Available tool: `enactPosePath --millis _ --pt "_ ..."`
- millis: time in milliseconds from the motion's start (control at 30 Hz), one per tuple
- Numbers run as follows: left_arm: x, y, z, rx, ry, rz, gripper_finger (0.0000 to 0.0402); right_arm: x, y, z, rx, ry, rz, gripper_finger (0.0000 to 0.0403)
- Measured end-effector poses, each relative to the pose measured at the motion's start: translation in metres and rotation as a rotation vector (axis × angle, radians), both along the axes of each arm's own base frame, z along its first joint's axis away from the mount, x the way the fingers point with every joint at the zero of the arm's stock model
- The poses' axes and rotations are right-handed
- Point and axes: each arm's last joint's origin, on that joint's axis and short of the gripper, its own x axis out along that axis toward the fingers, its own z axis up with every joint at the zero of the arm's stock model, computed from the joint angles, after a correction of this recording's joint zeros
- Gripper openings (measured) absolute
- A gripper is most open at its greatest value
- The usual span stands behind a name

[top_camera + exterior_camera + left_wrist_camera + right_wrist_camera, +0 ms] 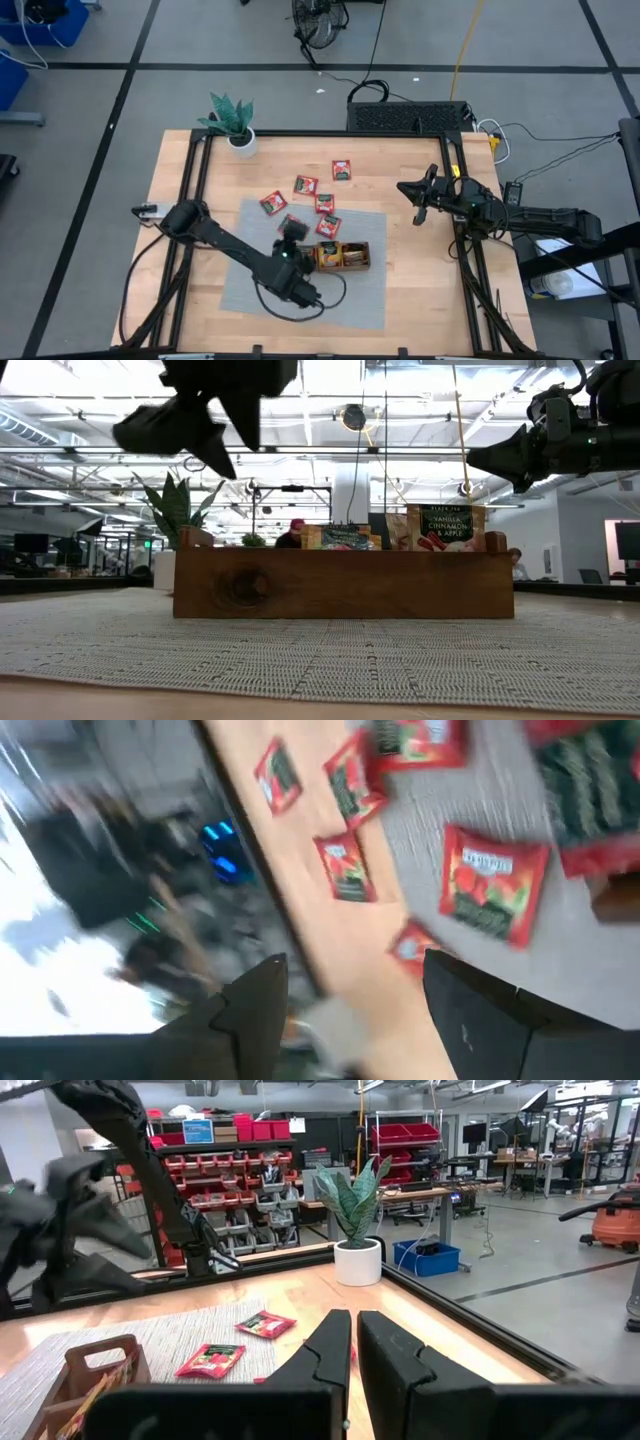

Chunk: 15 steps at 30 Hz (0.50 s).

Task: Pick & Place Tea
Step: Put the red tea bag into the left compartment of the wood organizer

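Left tool (pixel 291 229) jaws apart, empty, above mat beside tray (pixel 343 256). Next: drop squarely over nearest red sachet (pixel 328 225), then close. Right tool (pixel 419 197) together, idle over surface.

"VANILLA CINNAMON & APPLE" on tea sachet (pixel 445 526) standing in wooden tray (pixel 343 584)

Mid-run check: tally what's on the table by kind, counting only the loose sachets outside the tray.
Loose red tea sachets: 6
Wooden tray: 1
Potted plant: 1
Grey mat: 1
Total: 9
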Motion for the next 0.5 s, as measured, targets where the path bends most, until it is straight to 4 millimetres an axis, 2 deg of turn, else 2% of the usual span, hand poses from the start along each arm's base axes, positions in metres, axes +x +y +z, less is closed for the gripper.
enactPosePath --millis 100,200,267,367,500 --pt "-0.002 0.016 0.02 -0.151 -0.208 0.229 0.0232 0.0 0.0 0.0 0.0 -0.001 0.001 0.0014" --pt "0.0 0.039 0.038 -0.414 -0.335 0.492 0.0232 0.0 0.0 0.0 0.0 -0.001 0.0 0.0013" --pt "0.007 0.051 0.043 -0.609 -0.377 0.587 0.0232 0.0 0.0 0.0 0.0 0.0 0.0 0.0013" --pt "0.021 0.061 0.042 -0.838 -0.385 0.518 0.0232 0.0 0.0 0.0 0.0 0.0 0.0 0.0013" --pt "0.034 0.066 0.031 -1.043 -0.334 0.368 0.0232 0.0 0.0 0.0 0.0 -0.001 0.0 0.0013"
